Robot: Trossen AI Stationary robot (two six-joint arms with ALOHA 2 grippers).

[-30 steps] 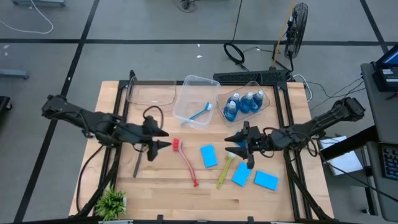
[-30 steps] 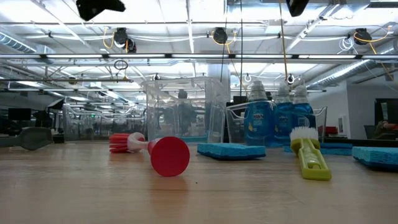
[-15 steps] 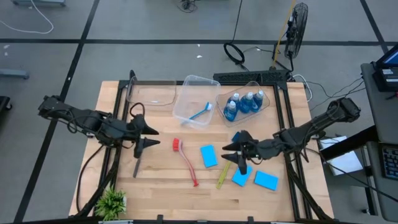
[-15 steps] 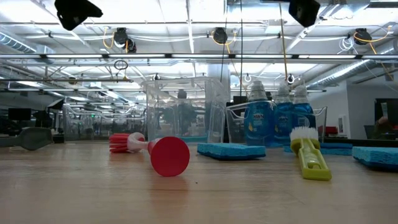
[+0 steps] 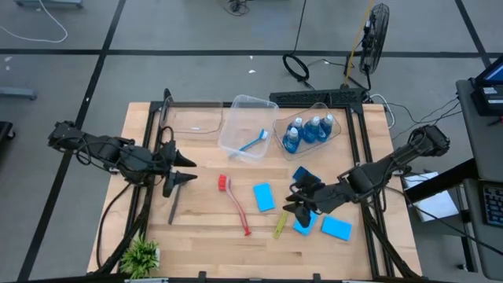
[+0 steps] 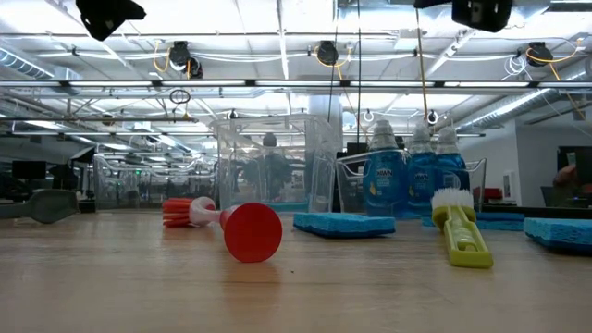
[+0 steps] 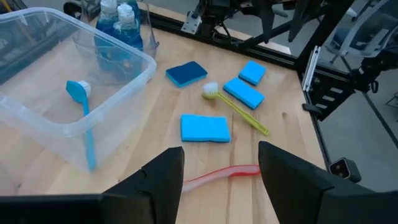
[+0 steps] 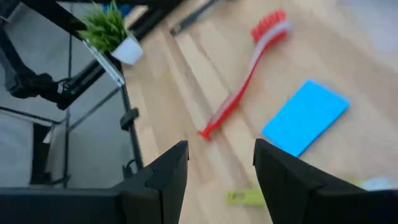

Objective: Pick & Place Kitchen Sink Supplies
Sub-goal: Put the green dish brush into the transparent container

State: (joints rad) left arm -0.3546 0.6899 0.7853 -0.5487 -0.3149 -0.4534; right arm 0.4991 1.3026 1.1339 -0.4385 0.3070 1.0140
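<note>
Open left gripper (image 7: 221,168) left of red long-handled brush (image 7: 221,175); flat blue rectangular sponge (image 7: 205,128), yellow brush (image 7: 235,109) beyond

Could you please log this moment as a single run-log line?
left gripper: open, empty, above grey brush | right gripper: open, empty, above yellow brush | blue brush: in bin | red brush: on table

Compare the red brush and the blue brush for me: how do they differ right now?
The red brush lies loose on the bare wooden table, while the blue brush already sits inside a clear bin. The red brush looks longer, with a curved handle; the blue brush looks shorter and straighter. Both are slim, long-handled brushes, and neither gripper holds either one.
</note>
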